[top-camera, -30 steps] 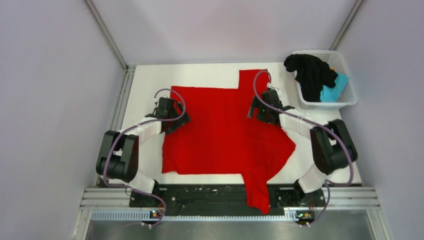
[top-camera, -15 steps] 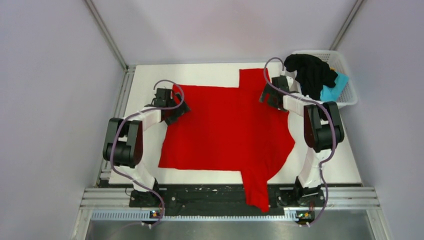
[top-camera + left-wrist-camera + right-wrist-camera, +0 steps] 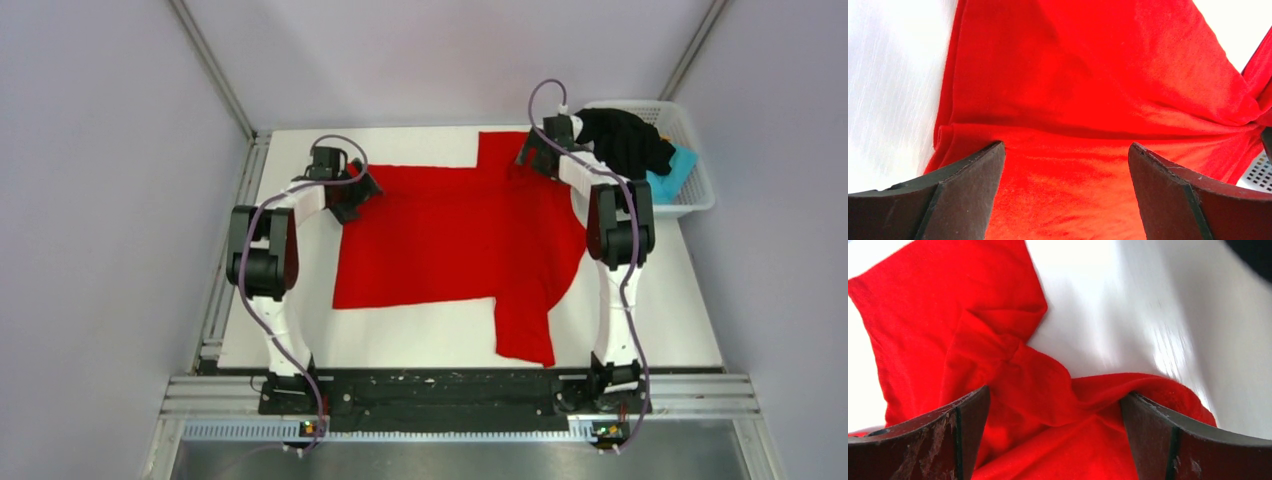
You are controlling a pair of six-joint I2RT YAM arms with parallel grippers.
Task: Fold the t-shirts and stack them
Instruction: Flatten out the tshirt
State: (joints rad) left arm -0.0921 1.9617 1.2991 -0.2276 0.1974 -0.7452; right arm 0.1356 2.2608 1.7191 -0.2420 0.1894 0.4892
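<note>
- The red t-shirt (image 3: 460, 240) is lying spread across the far half of the white desk (image 3: 420, 335). One sleeve is pointing toward the far edge, and a long flap is reaching toward the near edge, right of centre.
- The left tool (image 3: 345, 195) is sitting over the shirt's far-left corner with its jaws spread wide and gripping nothing.
- In the left wrist view, its two dark fingers (image 3: 968, 190) are framing flat red cloth. A soft fold ridge is running across between them, and the shirt's left edge is lying on bare desk just beyond.
- The right tool (image 3: 535, 155) is sitting over the far-right part of the shirt, beside the far sleeve, with its jaws also spread wide.
- In the right wrist view, its fingers (image 3: 1168, 440) are standing on either side of a bunched, twisted crease of red cloth, while the sleeve is lying flat on the desk ahead.
- From these views I cannot tell whether either tool's fingertips are pressing on the cloth or hanging just above it.
- The black t-shirt (image 3: 620, 140) is lying heaped in the white lattice basket (image 3: 695, 205) at the far-right corner and spilling over its left rim.
- The light blue t-shirt (image 3: 668, 183) is showing beside the black one, inside the basket.
</note>
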